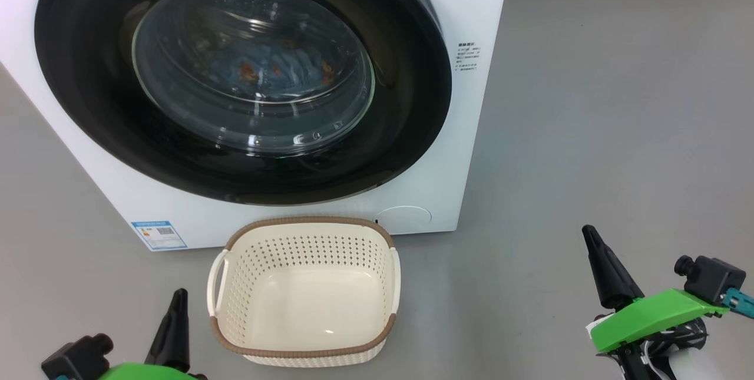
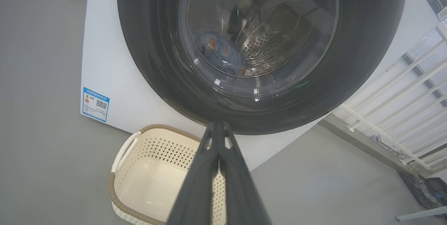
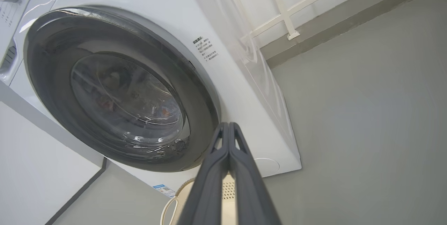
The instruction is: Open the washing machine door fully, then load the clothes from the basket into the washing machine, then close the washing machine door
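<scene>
Left tool [image 1: 178, 298] and right tool [image 1: 592, 241] sit lowest in the head view, fingers pointing up. On each tool the two fingers are pressed together along their length, and neither has hold of anything.

**Position of task items**
- The basket [image 1: 303, 221] stands on the floor [image 1: 589, 103], just in front of the washing machine [image 1: 471, 132] and below the door. It contains nothing.
- The washing machine door [image 1: 88, 103] lies flush against the machine front and appears closed.
- The clothes [image 2: 220, 52] are visible through the glass, low in the drum.

Judged from this layout, all three steps appear done.

**Hazards**
- Latch engagement cannot be confirmed. A door that is only resting on its seal may spring ajar.
- Fabric trapped between door and gasket would prevent sealing. No trapped fabric is visible, but the rim hides the seam.
- A forward move of the left tool would meet the basket rim or the black door rim.

**Clearance**
- Open floor lies to the right of the machine, around the right tool.
- The left tool is near the basket's left handle. Room there is tighter.
- Withdraw either tool backward, away from the glass.
</scene>
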You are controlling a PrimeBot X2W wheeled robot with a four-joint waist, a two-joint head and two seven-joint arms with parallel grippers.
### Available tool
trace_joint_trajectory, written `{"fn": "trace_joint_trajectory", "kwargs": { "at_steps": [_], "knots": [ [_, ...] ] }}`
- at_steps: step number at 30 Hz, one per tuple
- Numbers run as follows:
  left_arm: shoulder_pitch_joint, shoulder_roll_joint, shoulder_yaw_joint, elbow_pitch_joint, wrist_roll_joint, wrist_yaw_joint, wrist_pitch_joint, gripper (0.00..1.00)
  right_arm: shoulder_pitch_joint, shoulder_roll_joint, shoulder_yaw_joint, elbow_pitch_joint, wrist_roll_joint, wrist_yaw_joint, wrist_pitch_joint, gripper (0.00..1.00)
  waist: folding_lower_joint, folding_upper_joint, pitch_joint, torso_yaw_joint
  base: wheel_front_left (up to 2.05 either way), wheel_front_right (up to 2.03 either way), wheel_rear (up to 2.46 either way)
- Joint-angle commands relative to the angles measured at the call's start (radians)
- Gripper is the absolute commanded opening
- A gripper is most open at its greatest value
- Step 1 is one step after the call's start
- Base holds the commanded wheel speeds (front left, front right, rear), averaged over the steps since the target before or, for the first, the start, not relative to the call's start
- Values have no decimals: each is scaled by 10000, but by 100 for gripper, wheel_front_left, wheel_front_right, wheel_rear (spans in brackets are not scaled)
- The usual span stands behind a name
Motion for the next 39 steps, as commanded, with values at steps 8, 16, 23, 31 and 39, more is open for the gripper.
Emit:
{"fn": "trace_joint_trajectory", "kwargs": {
  "at_steps": [8,16,23,31,39],
  "knots": [
    [-436,62,336,-158,-927,-10,272,0,-78,49,-254,-316,870,-6,249,0,-1,0,-23,8,0,0,0],
    [-477,22,475,-117,-1692,-12,499,0,-12,179,-438,-356,1582,-8,483,0,-1,0,-48,16,0,0,0],
    [-514,-15,599,-81,-2361,-13,701,0,46,293,-601,-391,2207,-9,689,0,-1,0,-69,22,0,0,0],
    [-556,-58,742,-39,-3125,-15,934,0,112,425,-789,-430,2920,-10,925,0,-1,0,-93,30,0,0,0],
    [-597,-103,888,2,-3883,-17,1167,0,177,557,-976,-470,3630,-11,1162,0,-1,0,-117,38,0,0,0]
  ]
}}
